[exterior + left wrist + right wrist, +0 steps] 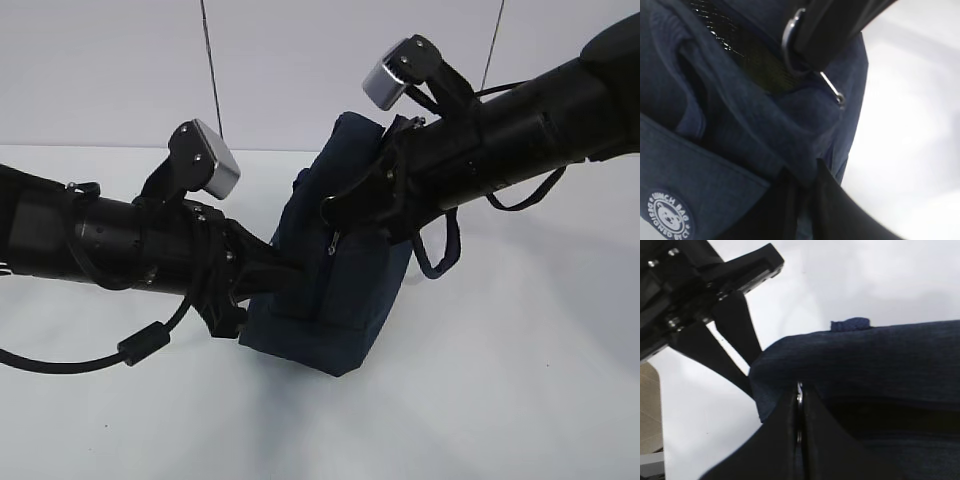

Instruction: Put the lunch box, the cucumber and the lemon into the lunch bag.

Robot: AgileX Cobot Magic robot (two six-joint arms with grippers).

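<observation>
Navy fabric pretty much fills the middle of the scene: the lunch bag (pixel 335 290) sits on the white table (pixel 520 380), tipped a bit, with both black arms on it from either side.

From the outside camera, the left gripper (pixel 290 275) comes in low from the left and goes into the side of the bag near its lower half. Its wrist camera shows the two dark fingers (pixel 832 205) pressed close together with a fold of navy cloth caught between them, so the jaws are basically clamped on the bag fabric. Same view shows the round white logo (pixel 669 216) down in the corner, a strip of glossy dark lining (pixel 742 47), and a metal ring pull (pixel 790 42) up top with a black finger of the other arm passing through or right against it, can't tell which.

The right gripper (pixel 345 210) comes in from the upper right and sits about halfway down the near side of the bag by the zipper pull. In its own camera the fingers (pixel 777 440) are squeezed nearly together with something thin and metallic pinched in the slit, looks like the zipper pull, with the navy bag edge right behind. One loop handle (pixel 440 245) hangs down under that arm.

Lunch box, cucumber and lemon don't show in any view.
</observation>
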